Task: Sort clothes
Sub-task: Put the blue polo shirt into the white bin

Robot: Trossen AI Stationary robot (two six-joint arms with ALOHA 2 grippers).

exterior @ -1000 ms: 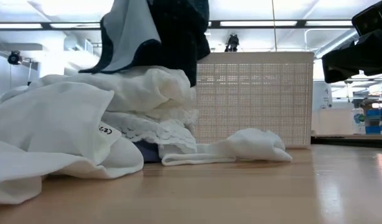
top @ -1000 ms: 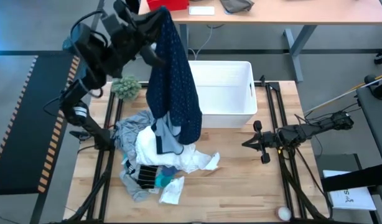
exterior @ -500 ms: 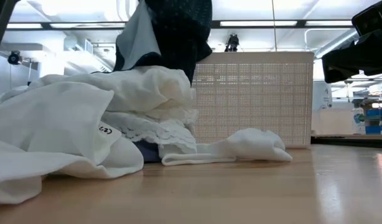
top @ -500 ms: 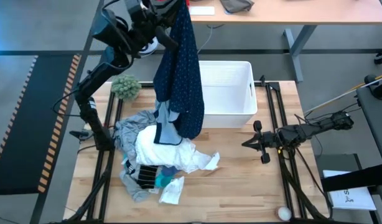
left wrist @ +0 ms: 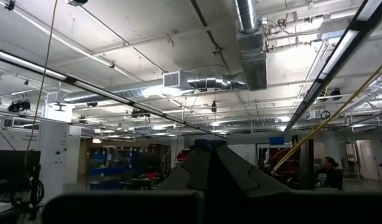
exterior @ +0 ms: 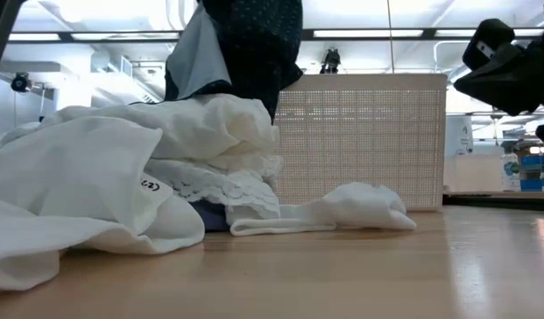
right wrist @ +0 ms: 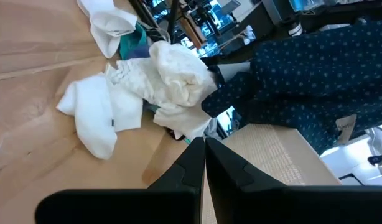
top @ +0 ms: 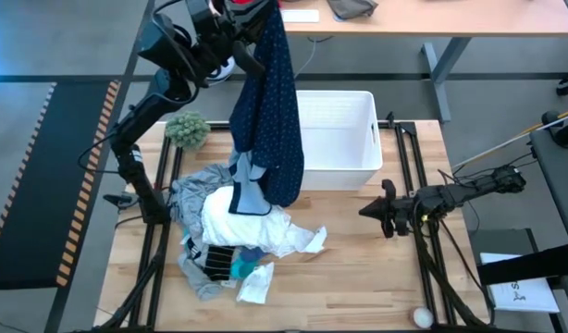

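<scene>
The dotted navy garment hangs with its long axis vertical, its top pinched in the left gripper raised high above the far left of the surface. Its lower end drapes onto the pile of clothes beside the white plastic bin. The right gripper, fingers pressed together and holding nothing, hovers near the bin's front right corner, pointing toward the pile.

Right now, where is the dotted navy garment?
In the high view the dotted navy garment hangs from the raised left gripper, beside the white bin's left edge, its hem reaching the clothes pile.
</scene>
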